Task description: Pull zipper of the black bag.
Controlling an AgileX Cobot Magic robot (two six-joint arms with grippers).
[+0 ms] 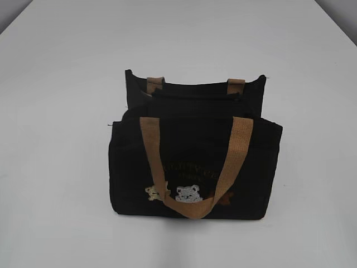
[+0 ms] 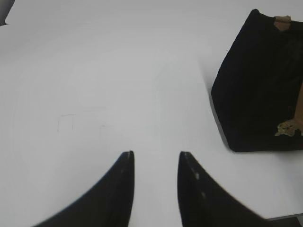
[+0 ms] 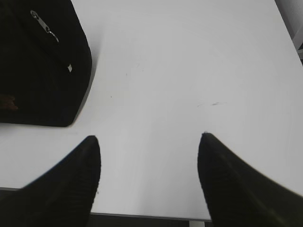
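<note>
Both my claws released, empty, over bare table. Zipper lies up-left of right gripper, slanting diagonally on black bag; right arm looks nearer than left gripper.

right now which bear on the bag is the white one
The middle bear on the bag, just right of the tan handle's lower left end. The left bear is cream, and the right one is brown.

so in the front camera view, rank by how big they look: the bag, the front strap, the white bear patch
1. black bag
2. front strap, a long tan loop
3. white bear patch, clearly smallest
</note>
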